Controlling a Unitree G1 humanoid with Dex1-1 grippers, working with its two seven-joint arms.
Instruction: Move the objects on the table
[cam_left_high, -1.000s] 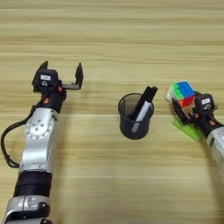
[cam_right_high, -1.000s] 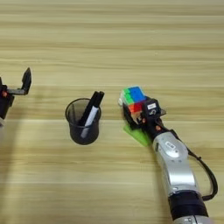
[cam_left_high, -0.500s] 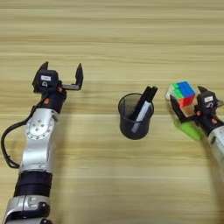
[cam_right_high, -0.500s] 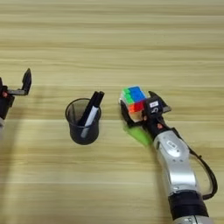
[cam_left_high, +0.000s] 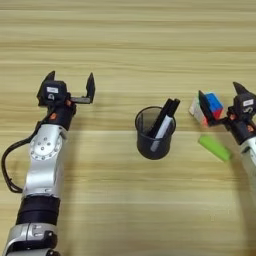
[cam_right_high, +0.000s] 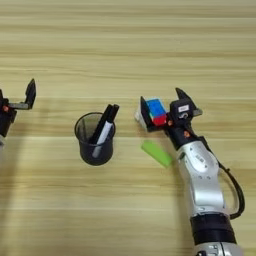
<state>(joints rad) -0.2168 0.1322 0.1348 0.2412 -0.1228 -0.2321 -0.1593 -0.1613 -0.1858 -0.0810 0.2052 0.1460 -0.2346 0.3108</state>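
Observation:
The multicoloured puzzle cube (cam_right_high: 156, 112) is tilted just beyond the lime-green block (cam_right_high: 156, 153), with a strip of table showing between them. My right gripper (cam_right_high: 160, 99) is open above the cube; its left finger passes over the cube's white side and its right finger stands apart from the cube. The white marker with the black cap (cam_left_high: 163, 121) leans upright inside the black mesh cup (cam_left_high: 155, 143). At the left, my left gripper (cam_left_high: 70, 80) is open and empty over the light-wood table (cam_left_high: 125, 45).
The mesh cup stands at mid-table between my two arms. The flat green block lies in front of the cube, close to my right forearm (cam_right_high: 202, 180). My left forearm (cam_left_high: 42, 165) runs down the left side.
My right gripper's fingers have spread apart above the cube and the hand has risen a little. The cube, block, cup and left arm have barely moved.

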